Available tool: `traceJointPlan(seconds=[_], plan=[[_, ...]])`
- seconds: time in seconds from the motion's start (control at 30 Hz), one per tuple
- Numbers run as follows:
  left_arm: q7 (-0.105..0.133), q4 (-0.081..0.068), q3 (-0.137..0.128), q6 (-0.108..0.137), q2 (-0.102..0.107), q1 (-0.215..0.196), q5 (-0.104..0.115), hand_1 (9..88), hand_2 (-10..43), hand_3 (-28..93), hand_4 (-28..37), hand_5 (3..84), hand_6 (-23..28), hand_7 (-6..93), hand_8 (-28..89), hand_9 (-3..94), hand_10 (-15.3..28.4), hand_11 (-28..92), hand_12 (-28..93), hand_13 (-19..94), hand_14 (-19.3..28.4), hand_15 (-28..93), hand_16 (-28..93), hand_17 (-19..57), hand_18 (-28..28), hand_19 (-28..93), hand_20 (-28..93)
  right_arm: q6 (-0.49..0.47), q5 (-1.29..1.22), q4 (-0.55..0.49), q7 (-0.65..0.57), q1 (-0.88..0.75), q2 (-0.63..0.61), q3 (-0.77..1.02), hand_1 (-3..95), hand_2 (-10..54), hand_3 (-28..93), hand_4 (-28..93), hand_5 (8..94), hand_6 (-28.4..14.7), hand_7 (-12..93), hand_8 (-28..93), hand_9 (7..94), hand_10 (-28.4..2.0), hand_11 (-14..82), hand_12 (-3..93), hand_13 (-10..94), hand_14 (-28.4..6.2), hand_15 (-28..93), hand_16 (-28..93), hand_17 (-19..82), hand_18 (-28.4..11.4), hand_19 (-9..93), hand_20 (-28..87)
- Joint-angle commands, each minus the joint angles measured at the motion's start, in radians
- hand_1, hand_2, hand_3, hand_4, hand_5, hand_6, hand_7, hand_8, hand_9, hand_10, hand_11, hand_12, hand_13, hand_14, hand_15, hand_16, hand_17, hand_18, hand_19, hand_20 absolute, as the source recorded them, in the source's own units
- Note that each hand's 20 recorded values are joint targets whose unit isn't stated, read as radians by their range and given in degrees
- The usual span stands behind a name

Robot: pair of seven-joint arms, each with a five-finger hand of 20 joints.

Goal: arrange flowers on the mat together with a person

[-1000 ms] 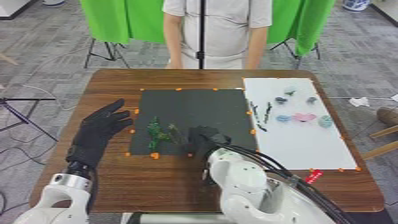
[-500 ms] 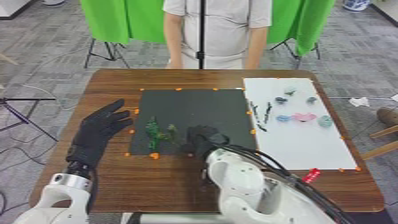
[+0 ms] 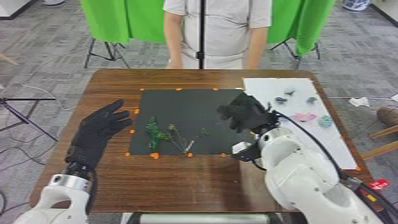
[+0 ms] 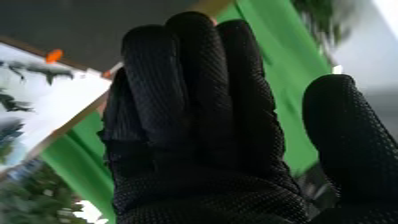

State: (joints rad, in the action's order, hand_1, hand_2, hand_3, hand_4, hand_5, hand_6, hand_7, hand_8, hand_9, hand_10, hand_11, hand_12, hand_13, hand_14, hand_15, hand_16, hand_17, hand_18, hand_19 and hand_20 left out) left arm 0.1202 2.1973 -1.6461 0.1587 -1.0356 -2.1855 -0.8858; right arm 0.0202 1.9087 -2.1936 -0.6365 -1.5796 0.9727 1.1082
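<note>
The left hand [image 3: 99, 127] is being held beside the mat [image 3: 182, 107], fingers relaxed. Sprigs [image 3: 153, 132] are being supported on it. The right hand [image 3: 245, 113] is being moved over its right edge, fingers straight; flowers [image 3: 305, 117] on the sheet [image 3: 266, 85] risk being scattered by a low sweep.

a brown wooden table [image 3: 160, 185] stands on a floor [image 3: 40, 75] of grey, streaky carpet. behind it, green cloth hangs in a left piece [image 3: 102, 20] and a right piece [image 3: 306, 30], with a thin black pole [image 3: 202, 30] upright between them. dark stand legs [image 3: 111, 51] splay below the left piece. cables [image 3: 31, 150] curl over the carpet at left. a blue-and-white vase [image 3: 355, 4] stands at the far right.
</note>
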Motion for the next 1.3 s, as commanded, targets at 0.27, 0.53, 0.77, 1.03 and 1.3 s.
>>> traceJointPlan(seconds=[0.27, 0.53, 0.77, 1.03, 1.3], plan=[[0.026, -0.022, 0.019, 0.006, 0.004, -0.009, 0.007, 23.2, 5.5, 79, -27.3, 39.6, 7.2, 9.5, -8, 36.9, 17.9, 20, 9, 28, 26.5, 44, -7, -9.0, 25.7, 49, 15, 0.120, -0.847, 0.034, 0.435, -0.304, 0.004, 0.350, 19.1, 12.1, 78, -25, 59.0, -1.7, 18, -13, 59.9, -17.3, 22.1, 15.3, 47, -18.7, 51, 10, 9, -22.4, 59, 18], [0.032, -0.027, 0.031, 0.008, 0.005, -0.006, 0.008, 22.8, 5.5, 79, -28.1, 38.6, 6.4, 9.2, -8, 35.7, 16.7, 19, 9, 28, 25.7, 42, -6, -9.2, 25.7, 48, 15, 0.043, -1.014, 0.076, 0.552, -0.359, 0.061, 0.387, 17.2, 12.5, 79, -27, 52.2, 0.3, 18, -14, 51.5, -15.6, 15.5, 14.1, 38, -18.7, 36, 11, 3, -22.5, 50, 19], [0.025, -0.030, 0.030, -0.004, -0.006, -0.009, 0.003, 22.7, 5.4, 79, -28.2, 38.3, 6.1, 9.4, -8, 35.7, 16.6, 19, 10, 28, 25.6, 41, -5, -9.2, 25.7, 47, 15, 0.026, -1.032, 0.077, 0.568, -0.382, 0.081, 0.418, 15.6, 12.1, 80, -28, 49.2, 1.4, 17, -13, 49.2, -14.6, 12.4, 14.3, 36, -18.7, 30, 15, 2, -22.5, 48, 20], [0.028, -0.030, 0.032, 0.002, -0.005, -0.015, 0.006, 22.7, 5.3, 79, -28.2, 37.6, 5.5, 9.5, -8, 35.5, 16.4, 18, 10, 28, 25.4, 41, -5, -9.2, 25.8, 47, 15, 0.013, -1.020, 0.064, 0.547, -0.414, 0.097, 0.422, 15.2, 12.1, 80, -28, 48.2, 1.7, 16, -13, 48.7, -14.4, 11.7, 14.4, 36, -18.6, 29, 16, 2, -22.7, 47, 20], [0.014, -0.029, 0.024, -0.008, -0.016, -0.019, 0.000, 22.9, 5.1, 79, -28.1, 37.0, 5.2, 9.8, -8, 35.3, 16.3, 18, 10, 28, 25.2, 40, -5, -9.3, 25.9, 47, 15, 0.012, -1.014, 0.063, 0.534, -0.429, 0.123, 0.414, 14.7, 12.1, 80, -28, 47.0, 1.9, 16, -13, 48.0, -14.3, 11.3, 14.5, 36, -18.7, 29, 16, 2, -23.0, 47, 21]])
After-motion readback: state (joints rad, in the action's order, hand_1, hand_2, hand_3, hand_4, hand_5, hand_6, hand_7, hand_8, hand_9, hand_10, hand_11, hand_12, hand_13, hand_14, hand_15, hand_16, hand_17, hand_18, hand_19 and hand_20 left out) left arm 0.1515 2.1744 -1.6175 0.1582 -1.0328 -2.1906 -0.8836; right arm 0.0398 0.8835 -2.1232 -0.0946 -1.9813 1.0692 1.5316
